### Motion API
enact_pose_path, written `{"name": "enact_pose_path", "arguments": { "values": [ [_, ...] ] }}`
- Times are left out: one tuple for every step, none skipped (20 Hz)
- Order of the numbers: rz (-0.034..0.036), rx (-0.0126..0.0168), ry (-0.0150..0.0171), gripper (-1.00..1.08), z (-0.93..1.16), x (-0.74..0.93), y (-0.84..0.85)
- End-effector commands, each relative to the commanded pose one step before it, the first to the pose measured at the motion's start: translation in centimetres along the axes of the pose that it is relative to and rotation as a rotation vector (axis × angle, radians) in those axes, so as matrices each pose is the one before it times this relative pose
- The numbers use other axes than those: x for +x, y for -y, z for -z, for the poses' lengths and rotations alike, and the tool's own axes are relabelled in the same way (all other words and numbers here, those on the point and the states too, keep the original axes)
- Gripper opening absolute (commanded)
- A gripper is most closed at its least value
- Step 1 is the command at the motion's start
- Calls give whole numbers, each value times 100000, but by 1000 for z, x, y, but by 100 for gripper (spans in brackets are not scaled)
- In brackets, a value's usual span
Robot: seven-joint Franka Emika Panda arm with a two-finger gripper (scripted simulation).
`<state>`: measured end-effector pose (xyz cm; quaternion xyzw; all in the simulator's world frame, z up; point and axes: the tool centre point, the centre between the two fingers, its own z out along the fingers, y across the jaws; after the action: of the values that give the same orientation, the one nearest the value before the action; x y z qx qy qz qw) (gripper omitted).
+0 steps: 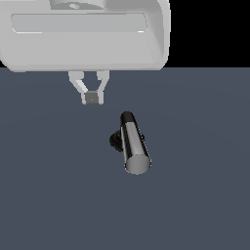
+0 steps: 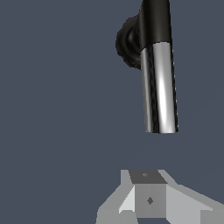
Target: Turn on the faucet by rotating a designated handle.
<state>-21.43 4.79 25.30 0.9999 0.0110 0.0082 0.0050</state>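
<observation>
One faucet [image 1: 128, 141] is seen on the dark blue-grey floor [image 1: 195, 195], and its handle [image 1: 135, 146] is the straight silver cylinder that runs out from a black elbow [image 1: 127, 118] to a flat grey end face. A black ridged base [image 1: 115, 140] is tucked against the handle, on the exterior view's left of it. The bar is judged to be rigid, hard and smooth, so a slippery surface is to be expected; no crushing or bending is to be feared. It is probably swung about the base rather than lifted, so weight matters little. Leverage is best gained near the free grey end, far from the elbow, either by a push against the bar's side or by a grasp across its round body.

Beside the handle, on the exterior view's left and beyond its elbow end, the gripper [image 1: 92, 97] is seen apart from it, with nothing touching. The fingertips appear drawn together around a small grey block at the tip, and nothing of the faucet is held; whether a gap remains between them cannot be told. In the wrist view the gripper [image 2: 146, 192] is well short of the handle [image 2: 159, 87].
</observation>
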Motion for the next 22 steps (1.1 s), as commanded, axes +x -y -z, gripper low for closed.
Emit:
{"name": "enact_pose_path", "arguments": {
  "values": [
    [-385, 147, 148, -100, -1872, 261, 199],
    [-138, 53, 82, -100, -724, 113, 80],
    [-138, 54, 82, -100, -721, 115, 80],
    [-138, 55, 82, -100, -719, 117, 80],
    [-137, 56, 82, -100, -717, 119, 80],
    [-137, 57, 82, -100, -717, 121, 80],
    [-136, 58, 82, -100, -717, 123, 80],
    [-136, 59, 82, -100, -707, 124, 79],
    [-136, 59, 82, -100, -693, 124, 76],
    [-117, 52, 71, -100, -675, 122, 82],
    [-123, 55, 75, -100, -648, 120, 73],
    [-123, 56, 75, -100, -616, 117, 67],
    [-110, 51, 67, -100, -582, 112, 67],
    [-110, 51, 67, -100, -551, 109, 61],
    [-96, 43, 58, -100, -518, 104, 61],
    [-96, 41, 58, -100, -486, 101, 54],
    [-79, 32, 47, -100, -451, 95, 55],
    [-79, 31, 47, -100, -420, 91, 48],
    [-69, 26, 41, -100, -386, 85, 46],
    [-57, 21, 34, -100, -352, 78, 44],
    [-57, 19, 34, -100, -321, 74, 38],
    [-58, 17, 34, -100, -289, 69, 31]
  ]
}}
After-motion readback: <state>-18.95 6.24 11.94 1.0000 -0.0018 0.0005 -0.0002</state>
